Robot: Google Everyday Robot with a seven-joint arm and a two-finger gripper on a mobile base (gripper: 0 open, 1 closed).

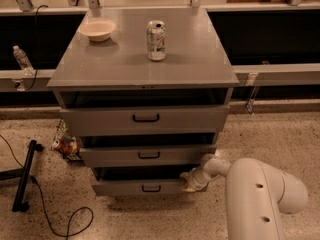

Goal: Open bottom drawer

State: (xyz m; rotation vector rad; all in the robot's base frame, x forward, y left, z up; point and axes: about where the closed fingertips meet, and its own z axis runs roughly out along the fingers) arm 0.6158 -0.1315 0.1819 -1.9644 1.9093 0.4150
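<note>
Camera view, bent arm [260, 196], end effector [189, 181] at bottom drawer [125, 187]

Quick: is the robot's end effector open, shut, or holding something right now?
End effector: down at the right end of the front of the bottom drawer; whether it is open, closed or gripping cannot be told.

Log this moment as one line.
bottom drawer: slightly open | gripper: at its right end | loop handle: not gripped
</note>
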